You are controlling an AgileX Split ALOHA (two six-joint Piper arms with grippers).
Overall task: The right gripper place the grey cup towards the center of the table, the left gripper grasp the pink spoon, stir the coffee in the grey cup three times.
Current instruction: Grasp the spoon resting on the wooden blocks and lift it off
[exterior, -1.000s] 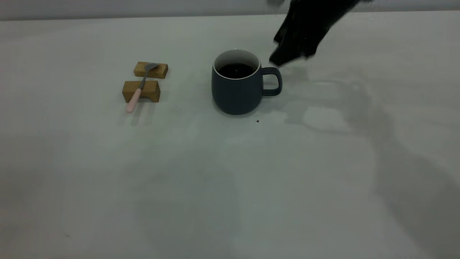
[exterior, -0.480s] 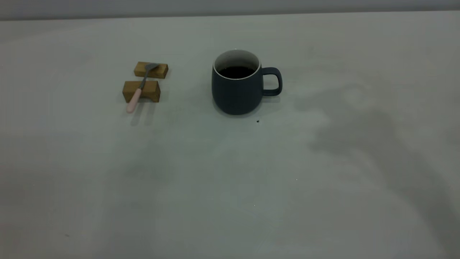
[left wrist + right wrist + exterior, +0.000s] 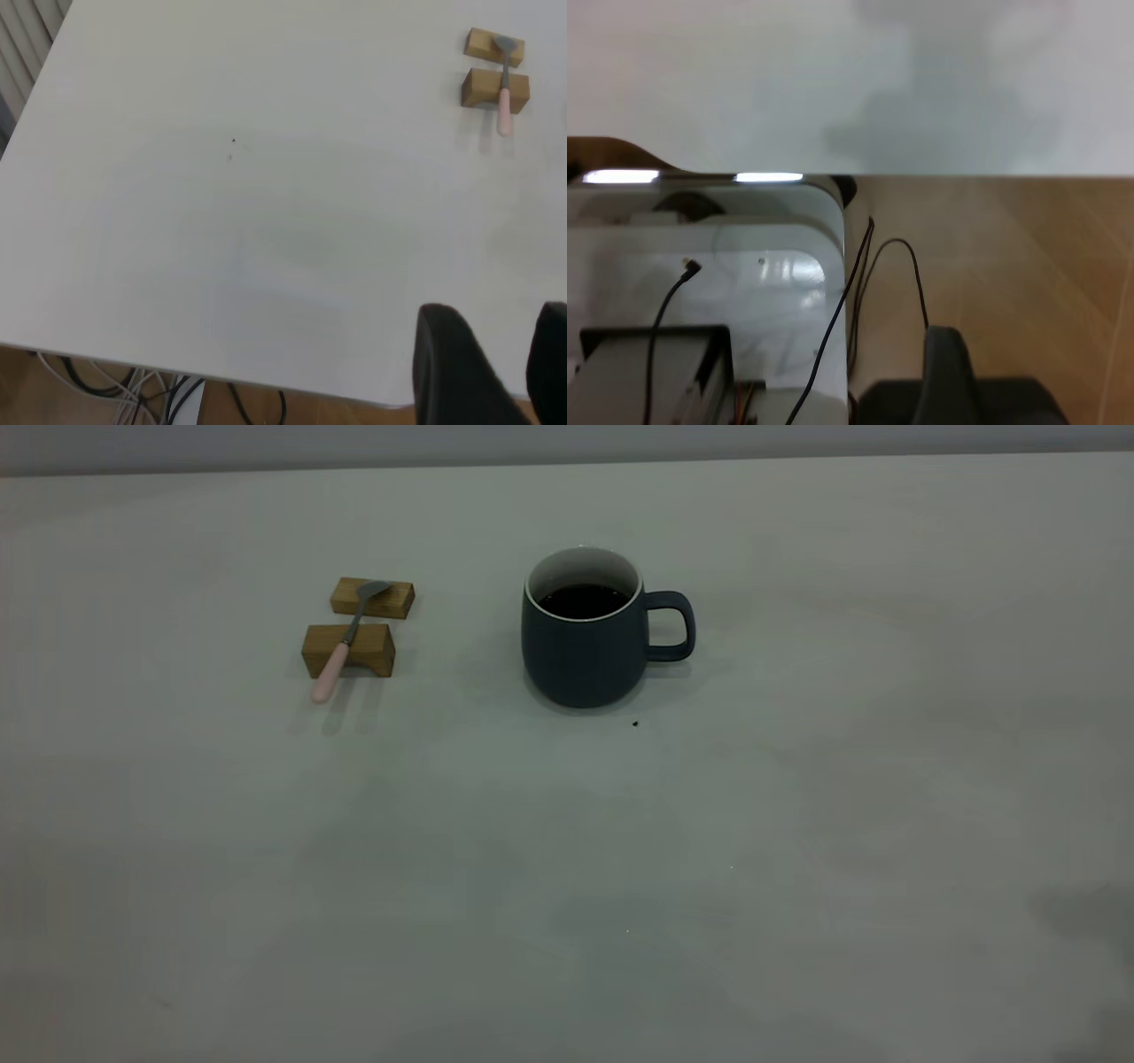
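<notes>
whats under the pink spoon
Two brown wooden blocks hold the pink spoon off the table: bowl on the far block, neck across the near one. The blocks' top faces beneath it are covered.

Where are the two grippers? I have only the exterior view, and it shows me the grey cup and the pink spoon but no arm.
Observer: The left gripper hangs near the edge of the table, far from the pink spoon, which lies across two wooden blocks.
Operator: Is it open?
Observer: Yes. The left wrist view shows a clear gap between its fingers.
Operator: And the right one?
Observer: The right gripper is beyond the table edge, over a wooden floor, beside a white case with cables.
</notes>
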